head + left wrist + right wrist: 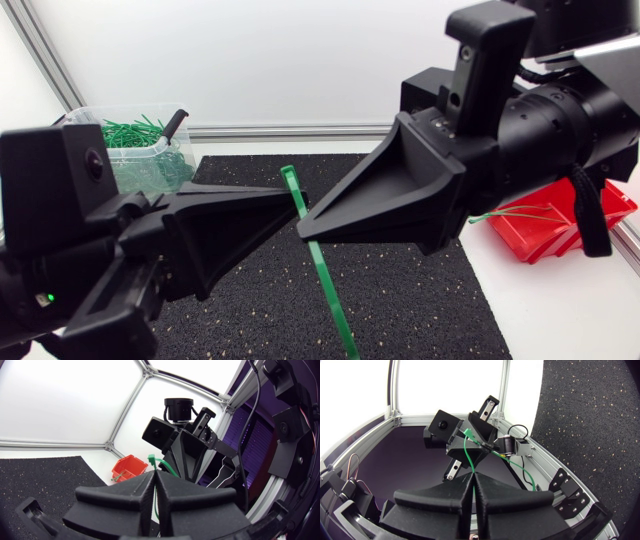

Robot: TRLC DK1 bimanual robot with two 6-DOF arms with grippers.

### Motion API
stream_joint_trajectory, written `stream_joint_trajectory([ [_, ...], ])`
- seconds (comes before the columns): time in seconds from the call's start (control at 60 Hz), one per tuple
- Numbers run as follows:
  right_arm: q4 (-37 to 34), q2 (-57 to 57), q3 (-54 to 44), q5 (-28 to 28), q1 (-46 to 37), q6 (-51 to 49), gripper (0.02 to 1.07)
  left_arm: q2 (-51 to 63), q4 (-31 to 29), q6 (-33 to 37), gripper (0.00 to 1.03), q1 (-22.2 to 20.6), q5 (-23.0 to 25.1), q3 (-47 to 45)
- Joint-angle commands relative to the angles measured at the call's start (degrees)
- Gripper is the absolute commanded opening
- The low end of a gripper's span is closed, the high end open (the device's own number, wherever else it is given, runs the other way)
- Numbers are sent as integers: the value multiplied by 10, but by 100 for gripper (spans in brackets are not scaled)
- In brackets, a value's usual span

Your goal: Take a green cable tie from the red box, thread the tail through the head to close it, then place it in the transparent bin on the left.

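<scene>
A white bench (560, 310) carries a black speckled mat (400, 290) over its middle. The two arms come in from opposite sides and meet above the mat's centre, wedge tips almost touching. The left gripper (290, 197) has its fingers pressed together, pinching a green cable tie (325, 270) between them. In the left wrist view the strap runs straight down the seam between the fingers. The right gripper (302, 232) is likewise closed flat on the same tie, just below the left one's hold. A transparent bin (150, 165), holding a heap of green ties, stands at the bench's far left corner. The red box (600, 215) sits by the right edge, off the mat. The tie is held clear of the mat, its head end above the fingertips and its tail slanting down toward the near edge.
</scene>
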Motion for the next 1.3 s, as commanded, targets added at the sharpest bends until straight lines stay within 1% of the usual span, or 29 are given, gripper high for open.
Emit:
stream_joint_trajectory([
  [0.0,-9,-4,-13,9,-7,15,8,-9,13,10,4,2,8,-6],
  [0.133,-11,-2,-11,8,-9,15,8,-8,16,17,4,-1,8,-11],
  [0.267,-16,3,-3,6,-7,16,8,-8,15,33,4,-15,3,-17],
  [0.35,-25,9,4,5,-8,16,8,-8,15,56,4,-33,-18,-22],
  [0.367,-29,10,6,4,-8,16,8,-8,15,64,4,-41,-29,-24],
  [0.5,-35,11,11,3,-8,16,8,-8,18,100,4,-69,-60,-32],
  [0.733,-53,22,20,1,-22,15,8,-6,29,129,4,-83,-77,-38],
  [0.9,-52,32,22,1,-29,13,8,-4,33,146,4,-112,-103,-43],
  [1.0,-52,30,17,-3,-35,5,8,-1,35,150,4,-110,-107,-47],
  [1.05,-51,22,15,-4,-39,3,15,-1,37,152,4,-106,-107,-50],
  [1.15,-49,5,13,-7,-48,0,22,-5,37,165,4,-92,-107,-53],
  [1.283,-45,-11,10,-9,-61,-12,23,-8,29,197,4,-83,-104,-50],
])
